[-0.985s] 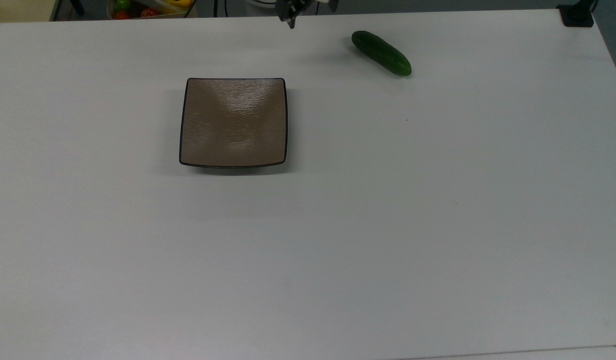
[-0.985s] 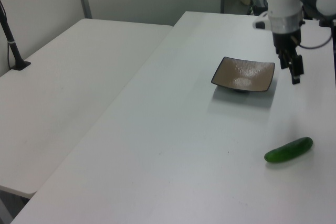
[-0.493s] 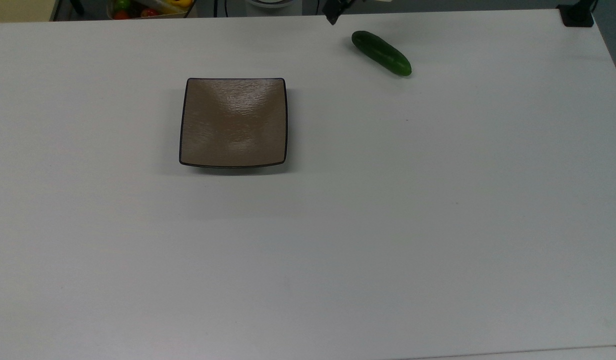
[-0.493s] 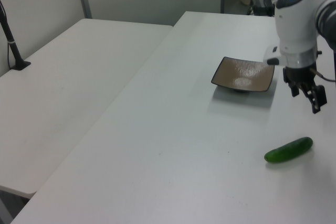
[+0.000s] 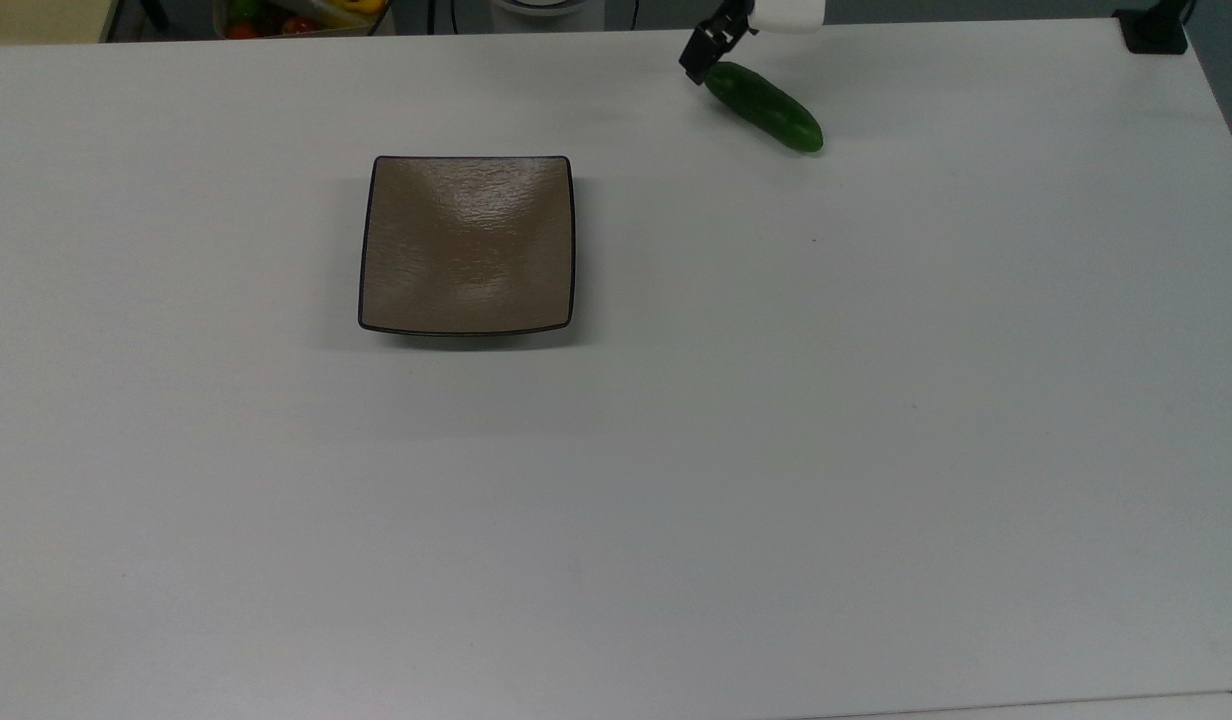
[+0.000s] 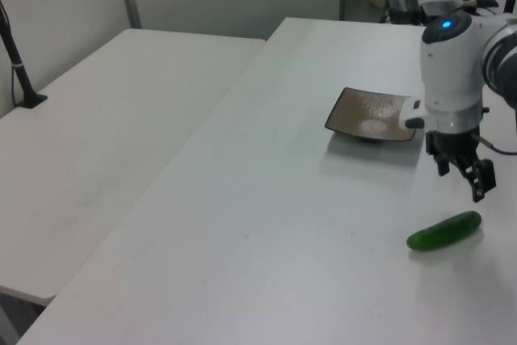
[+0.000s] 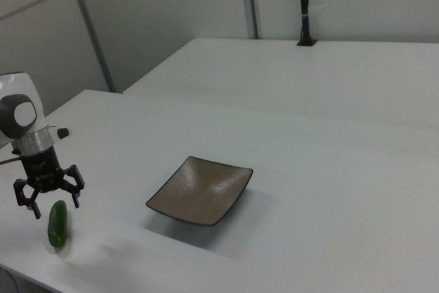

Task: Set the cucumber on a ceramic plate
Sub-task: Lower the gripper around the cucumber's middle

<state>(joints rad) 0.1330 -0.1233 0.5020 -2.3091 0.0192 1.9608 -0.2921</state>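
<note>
White table (image 7: 329, 169): cucumber (image 7: 57, 224) lies apparently just under spread gripper (image 7: 49, 198).

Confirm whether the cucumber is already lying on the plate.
No: in the top view the cucumber lies on the bare table, well apart from the empty plate.

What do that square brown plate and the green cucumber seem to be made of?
The square brown plate with a thin dark rim looks like glazed ceramic: light glares off its faintly rippled surface. The short dark green cucumber has smooth, glossy skin; real or plastic, the look leaves that open.
</note>
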